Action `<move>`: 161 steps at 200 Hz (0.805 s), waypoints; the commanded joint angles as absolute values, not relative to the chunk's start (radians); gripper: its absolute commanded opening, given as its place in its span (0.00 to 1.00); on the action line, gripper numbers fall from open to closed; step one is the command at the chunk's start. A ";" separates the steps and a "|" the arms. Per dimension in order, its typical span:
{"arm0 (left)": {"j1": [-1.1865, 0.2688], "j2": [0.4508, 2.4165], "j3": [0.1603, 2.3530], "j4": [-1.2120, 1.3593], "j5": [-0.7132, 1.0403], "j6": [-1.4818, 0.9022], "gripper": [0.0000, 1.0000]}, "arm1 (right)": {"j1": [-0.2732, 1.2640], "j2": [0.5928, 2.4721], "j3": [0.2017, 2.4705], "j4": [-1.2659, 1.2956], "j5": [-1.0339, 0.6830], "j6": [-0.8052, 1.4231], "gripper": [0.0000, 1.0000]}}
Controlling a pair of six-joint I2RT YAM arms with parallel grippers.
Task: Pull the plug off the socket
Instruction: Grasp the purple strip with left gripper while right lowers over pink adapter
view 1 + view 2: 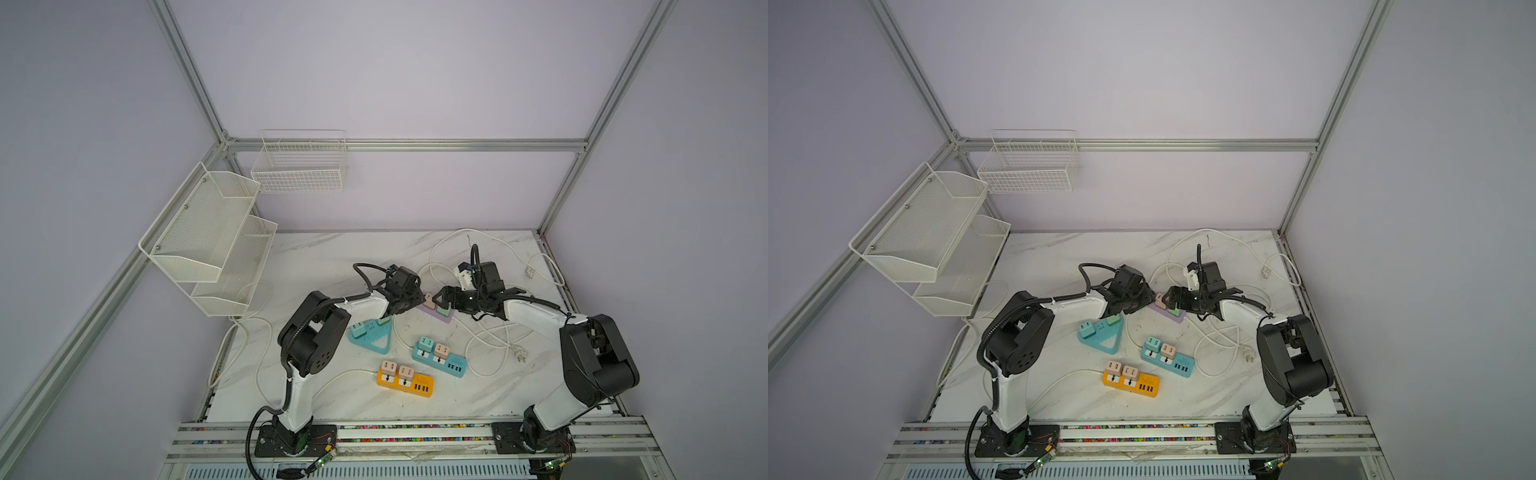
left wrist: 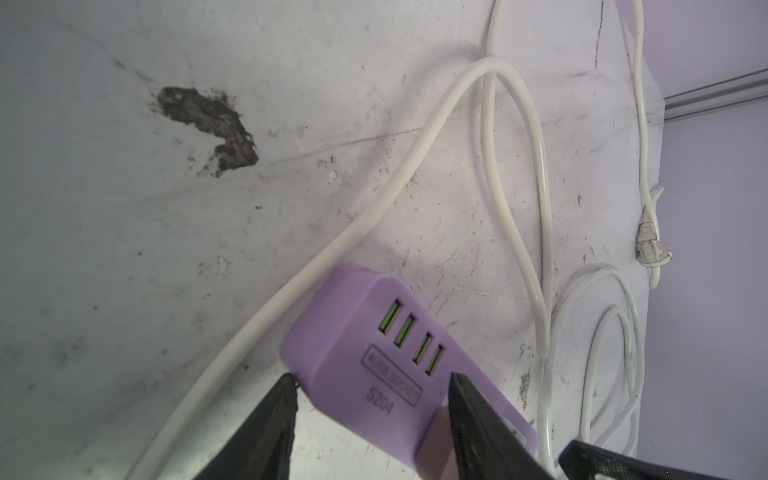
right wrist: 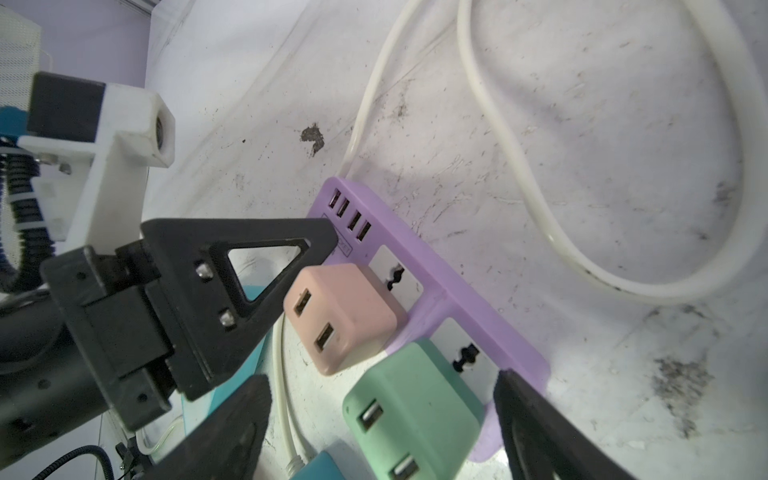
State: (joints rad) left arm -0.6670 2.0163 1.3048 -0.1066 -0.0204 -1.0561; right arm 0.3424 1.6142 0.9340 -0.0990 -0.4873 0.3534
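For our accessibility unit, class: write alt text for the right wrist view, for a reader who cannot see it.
Open black fingers of the right gripper straddle a green plug seated in a purple power strip on a scuffed white table. A pink plug stands plugged in beside it, with the left arm's finger alongside.

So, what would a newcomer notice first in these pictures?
Both grippers meet over the purple power strip in the middle of the table: the left gripper rests on its USB end, the open right gripper straddles the green plug. Nearer the front lie an orange strip, a blue strip and a teal strip.
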 commanded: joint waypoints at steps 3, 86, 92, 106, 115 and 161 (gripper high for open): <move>-0.663 2.029 1.405 -0.073 0.006 -1.068 0.59 | 0.346 1.621 0.946 -0.124 -0.494 0.333 0.87; -0.660 2.099 1.481 0.003 0.034 -1.021 0.55 | 0.348 1.551 0.901 -0.116 -0.513 0.392 0.87; -0.659 2.098 1.477 0.001 0.033 -1.018 0.55 | 0.348 1.546 0.908 -0.128 -0.505 0.386 0.87; -0.654 2.089 1.451 0.022 0.040 -1.020 0.55 | 0.347 1.544 0.937 -0.166 -0.466 0.363 0.88; -0.648 2.078 1.428 0.050 0.057 -1.028 0.55 | 0.348 1.545 0.959 -0.192 -0.430 0.350 0.88; -0.628 2.037 1.367 0.123 0.103 -1.015 0.54 | 0.352 1.570 1.066 -0.310 -0.264 0.292 0.88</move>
